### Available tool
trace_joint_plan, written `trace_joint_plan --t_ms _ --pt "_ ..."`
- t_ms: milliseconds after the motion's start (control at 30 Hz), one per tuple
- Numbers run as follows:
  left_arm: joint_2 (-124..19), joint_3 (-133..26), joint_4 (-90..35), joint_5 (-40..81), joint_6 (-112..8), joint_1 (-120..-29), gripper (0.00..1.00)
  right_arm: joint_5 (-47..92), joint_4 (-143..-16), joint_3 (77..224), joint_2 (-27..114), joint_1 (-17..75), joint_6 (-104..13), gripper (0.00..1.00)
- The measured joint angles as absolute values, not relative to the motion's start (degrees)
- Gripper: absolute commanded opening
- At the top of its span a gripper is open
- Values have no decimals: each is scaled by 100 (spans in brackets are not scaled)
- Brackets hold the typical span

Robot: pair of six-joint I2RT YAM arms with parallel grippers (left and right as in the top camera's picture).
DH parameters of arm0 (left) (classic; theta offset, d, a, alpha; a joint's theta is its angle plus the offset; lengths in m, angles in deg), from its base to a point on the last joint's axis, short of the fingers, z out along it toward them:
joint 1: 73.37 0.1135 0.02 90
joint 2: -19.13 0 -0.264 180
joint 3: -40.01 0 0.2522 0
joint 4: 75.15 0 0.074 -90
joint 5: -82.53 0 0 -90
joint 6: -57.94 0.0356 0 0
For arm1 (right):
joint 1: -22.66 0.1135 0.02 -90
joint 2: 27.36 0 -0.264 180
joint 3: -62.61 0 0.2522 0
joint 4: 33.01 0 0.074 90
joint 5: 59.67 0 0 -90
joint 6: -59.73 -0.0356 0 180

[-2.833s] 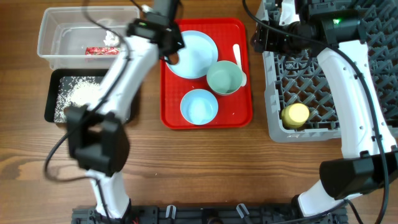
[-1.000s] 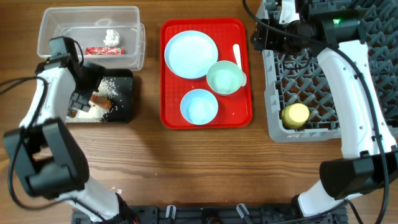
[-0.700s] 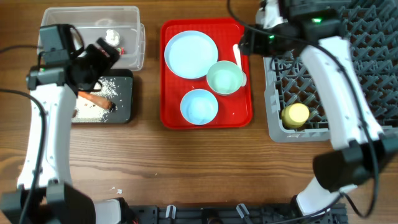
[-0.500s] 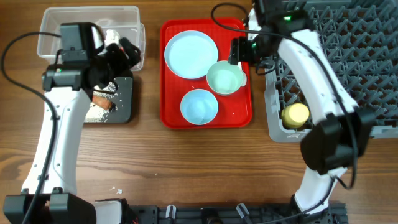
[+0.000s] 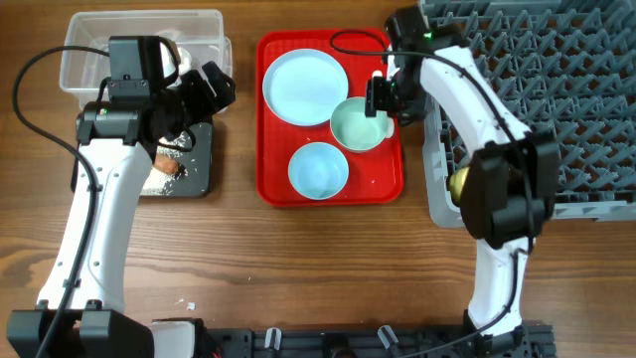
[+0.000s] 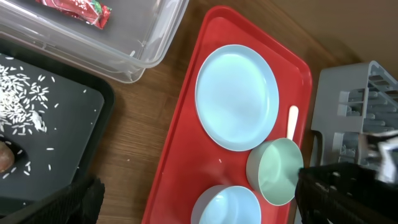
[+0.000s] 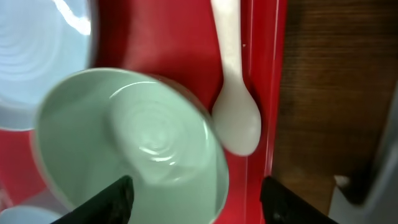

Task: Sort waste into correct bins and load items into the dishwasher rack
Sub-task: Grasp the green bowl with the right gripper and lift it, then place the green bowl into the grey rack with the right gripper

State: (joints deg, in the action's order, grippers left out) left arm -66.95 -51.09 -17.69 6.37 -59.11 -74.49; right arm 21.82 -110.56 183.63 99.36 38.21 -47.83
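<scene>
My right gripper (image 5: 383,99) is open over the right side of the red tray. In the right wrist view its jaws (image 7: 196,193) straddle the right rim of the pale green-blue bowl (image 7: 124,143), with the white spoon (image 7: 233,106) just ahead; nothing is gripped. The plate (image 5: 305,87) and second bowl (image 5: 318,169) also sit on that tray. My left gripper (image 5: 204,89) hangs open and empty between the clear tub (image 5: 99,50) and the tray. The wrapper (image 6: 74,6) lies in the tub. Carrot (image 5: 166,164) and rice (image 6: 25,112) lie in the black tray (image 5: 199,179). The yellow cup (image 5: 459,184) sits in the grey rack (image 5: 556,99).
The red serving tray (image 5: 273,189) lies mid-table between the bins and the rack. My right arm crosses the rack's left edge and half hides the cup. Bare wooden table runs along the front.
My right gripper left the rack and swung left over the bowl and spoon, jaws narrowing slightly. My left gripper lifted off the black tray and moved right; the carrot stays there.
</scene>
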Motion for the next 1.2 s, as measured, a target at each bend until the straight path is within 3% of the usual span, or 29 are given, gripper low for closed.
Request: trace_joint_plan --t_ms 333,467,667,800,1200 --pt "-6695 -5109 -1767 637 -5909 -7449 100 2184 -10803 18363 10233 3821 -4700 43" --pt "-6695 -5109 -1769 637 -5909 -7449 100 2189 -10778 18361 10303 3821 -4698 30" --pt "-6695 -5109 -1769 637 -5909 -7449 100 2189 -10733 18359 10327 3821 -4691 23" --pt "-6695 -5109 -1769 637 -5909 -7449 100 2189 -10733 18359 10327 3821 -4695 5" --pt "-6695 -5109 -1769 637 -5909 -7449 100 2252 -10750 18333 9650 3676 -4689 4"
